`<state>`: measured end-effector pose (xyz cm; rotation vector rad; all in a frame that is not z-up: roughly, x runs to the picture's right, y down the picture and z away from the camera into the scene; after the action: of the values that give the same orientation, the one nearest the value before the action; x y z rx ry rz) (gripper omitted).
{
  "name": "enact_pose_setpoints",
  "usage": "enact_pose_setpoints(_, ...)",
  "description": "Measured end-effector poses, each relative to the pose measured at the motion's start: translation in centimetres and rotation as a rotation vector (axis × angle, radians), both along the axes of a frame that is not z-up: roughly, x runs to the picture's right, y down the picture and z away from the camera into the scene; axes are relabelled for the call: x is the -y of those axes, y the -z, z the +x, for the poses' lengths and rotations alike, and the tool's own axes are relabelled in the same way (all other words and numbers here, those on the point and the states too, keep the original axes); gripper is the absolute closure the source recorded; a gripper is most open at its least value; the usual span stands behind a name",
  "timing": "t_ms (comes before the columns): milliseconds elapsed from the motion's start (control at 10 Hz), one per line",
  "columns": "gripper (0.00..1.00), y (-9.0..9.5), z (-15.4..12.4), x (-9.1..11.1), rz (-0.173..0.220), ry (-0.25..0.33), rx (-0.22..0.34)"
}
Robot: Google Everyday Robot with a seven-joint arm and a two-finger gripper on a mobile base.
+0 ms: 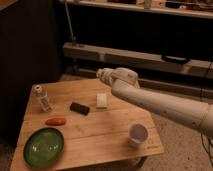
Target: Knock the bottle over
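Note:
The bottle (42, 98) is small and translucent-whitish with a white cap. It stands upright near the left edge of the wooden table (100, 131). My white arm reaches in from the right, above the table's far side. The gripper (102, 75) is at the arm's tip, above the table's back middle. It hangs well to the right of the bottle and higher than it, not touching it.
On the table lie a black block (79, 108), a white block (101, 100) under the arm's tip, a red-orange item (55, 121), a green plate (44, 146) at front left and a white paper cup (138, 134) at front right. Dark shelving stands behind.

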<state>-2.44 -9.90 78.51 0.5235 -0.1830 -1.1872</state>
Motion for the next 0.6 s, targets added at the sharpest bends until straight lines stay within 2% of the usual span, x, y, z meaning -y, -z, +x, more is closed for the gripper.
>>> enact_pose_setpoints(200,0.52,0.0,-0.9,-0.3,-0.055,0.046,0.04)
enact_pose_setpoints(400,0.3,-0.2,-4.1,-0.5,-0.168,0.138,0.115)
enact_pose_setpoints(600,0.2,-0.3,-5.8,-0.9,-0.239,0.197,0.165)
